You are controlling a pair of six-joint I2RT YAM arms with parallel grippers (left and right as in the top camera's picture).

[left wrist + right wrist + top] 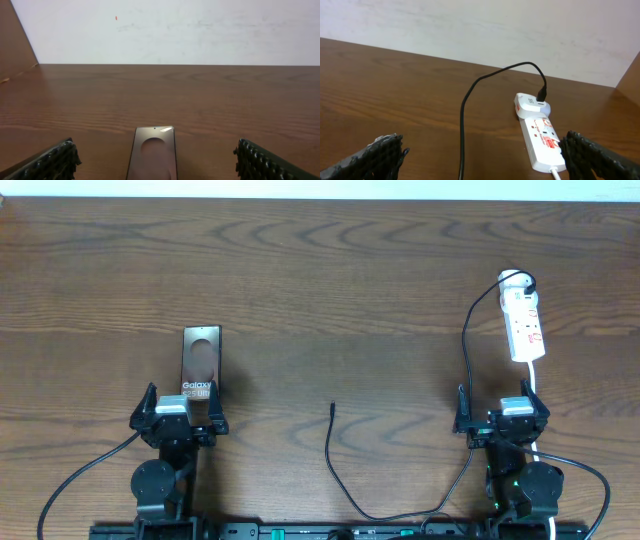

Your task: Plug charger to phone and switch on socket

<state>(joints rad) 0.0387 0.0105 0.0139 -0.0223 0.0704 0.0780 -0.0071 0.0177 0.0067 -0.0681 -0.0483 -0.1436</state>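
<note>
The phone (201,360) lies flat on the table, lettering up, and its near end sits below my open left gripper (180,405). The left wrist view has the phone (154,150) centred low between the spread jaws of that gripper (155,155), untouched. The charger cable (466,350) runs from the white plug head on the socket (524,320), loops past my right arm, and ends in a loose plug tip (332,408) mid-table. My right gripper (502,408) stands open just short of the socket (542,140), with the cable (462,115) below the gripper (485,155).
The socket's white cord (533,375) trails back toward my right arm. A pale wall rises behind the table's far edge (175,64). Thicker black arm cables curve along the near edge (90,470).
</note>
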